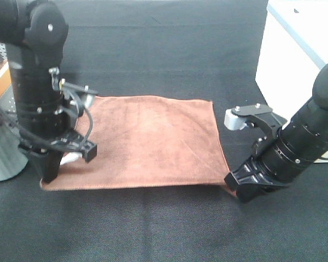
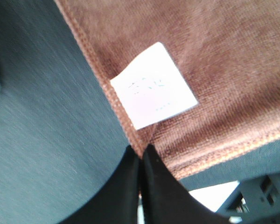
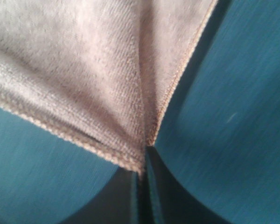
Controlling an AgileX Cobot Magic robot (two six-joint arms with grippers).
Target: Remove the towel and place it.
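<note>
The reddish-brown towel [image 1: 147, 142] lies spread on the black table, held at its two near corners. My left gripper [image 1: 48, 176] is shut on its near left corner; the left wrist view shows the fingers [image 2: 151, 186] pinching the hem [image 2: 130, 135] beside the white tag [image 2: 154, 86]. My right gripper [image 1: 236, 191] is shut on its near right corner; the right wrist view shows the towel [image 3: 84, 70] folded into the closed fingers [image 3: 151, 196].
A white box [image 1: 295, 49] stands at the back right. A grey unit [image 1: 0, 147] with an orange-edged object stands at the left edge. The black table [image 1: 164, 229] stretches in front of and behind the towel.
</note>
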